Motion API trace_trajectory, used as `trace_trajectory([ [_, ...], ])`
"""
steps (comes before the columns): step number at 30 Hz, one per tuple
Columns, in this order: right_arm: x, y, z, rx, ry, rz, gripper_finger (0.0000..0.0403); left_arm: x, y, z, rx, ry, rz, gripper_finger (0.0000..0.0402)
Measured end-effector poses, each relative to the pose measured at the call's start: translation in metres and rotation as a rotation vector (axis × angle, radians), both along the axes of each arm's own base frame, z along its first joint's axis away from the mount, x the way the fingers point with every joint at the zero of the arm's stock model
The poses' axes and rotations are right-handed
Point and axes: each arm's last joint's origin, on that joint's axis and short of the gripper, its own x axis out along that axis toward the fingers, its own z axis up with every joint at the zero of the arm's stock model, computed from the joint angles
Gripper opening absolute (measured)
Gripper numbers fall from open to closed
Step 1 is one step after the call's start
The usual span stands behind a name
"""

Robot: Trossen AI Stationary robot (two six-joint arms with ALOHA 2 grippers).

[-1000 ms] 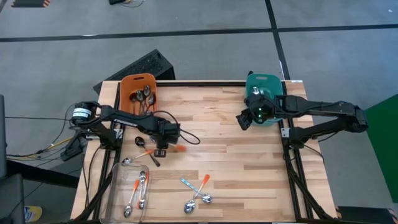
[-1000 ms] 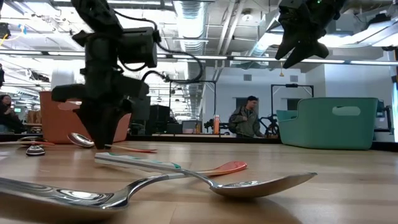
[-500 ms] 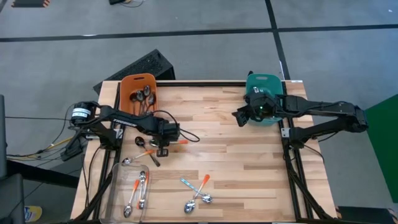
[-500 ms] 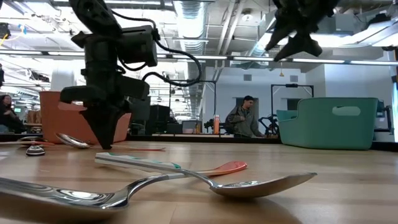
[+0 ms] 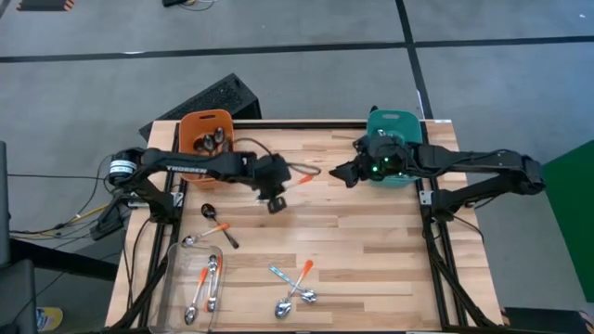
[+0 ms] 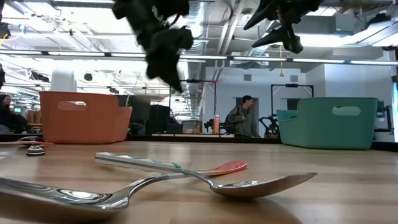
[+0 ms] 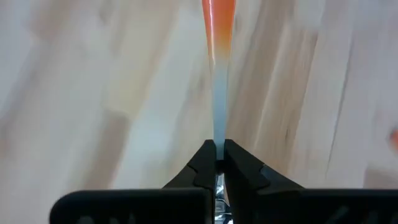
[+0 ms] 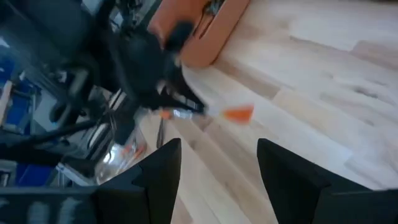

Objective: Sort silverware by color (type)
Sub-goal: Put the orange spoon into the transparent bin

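My left claw (image 5: 290,178) is pinched tight on an orange-handled spoon (image 7: 219,74), held up off the surface (image 5: 371,232) mid-board. Spoon's long axis runs straight out from my fingertips, orange end pointing twd the right arm. Orange bin (image 5: 192,133) sits just behind-left of me, nearer to me than to the right claw (image 5: 348,173), which hangs partly open, empty, near the teal bin (image 5: 393,120). So handing it to the right claw is next, I'd judge.

Wooden table (image 5: 371,232) carries orange bin (image 5: 206,134), teal bin (image 5: 393,125), clear tray (image 5: 190,278), and scattered spoons (image 5: 295,286).
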Motion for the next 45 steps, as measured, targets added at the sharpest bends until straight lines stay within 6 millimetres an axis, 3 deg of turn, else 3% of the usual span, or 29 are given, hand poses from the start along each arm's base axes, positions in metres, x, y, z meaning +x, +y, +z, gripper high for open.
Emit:
trace_trajectory([
  [7, 0.013, 0.012, -0.012, 0.045, 0.036, 0.001, 0.0235, 0.016, 0.011, 0.056, 0.111, -0.152, 0.072, 0.0003],
  [12, 0.027, 0.016, -0.014, 0.042, -0.020, 0.017, 0.0235, 0.021, 0.013, 0.083, 0.185, -0.220, 0.051, 0.0002],
  [19, 0.044, 0.014, -0.005, -0.042, -0.192, -0.019, 0.0235, 0.019, 0.011, 0.094, 0.203, -0.233, 0.032, 0.0002],
  [27, 0.042, -0.001, -0.002, -0.135, -0.202, -0.169, 0.0226, 0.013, 0.001, 0.105, 0.213, -0.263, -0.001, 0.0002],
  [33, 0.043, -0.007, 0.001, -0.137, -0.229, -0.134, 0.0172, 0.014, -0.005, 0.108, 0.222, -0.291, -0.016, 0.0002],
  [40, 0.043, -0.005, 0.003, -0.193, -0.230, -0.057, 0.0024, 0.015, -0.009, 0.107, 0.156, -0.304, -0.094, 0.0006],
  [45, 0.044, -0.001, 0.003, -0.290, -0.225, 0.144, 0.0015, 0.016, -0.014, 0.108, 0.016, -0.333, -0.165, 0.0033],
])
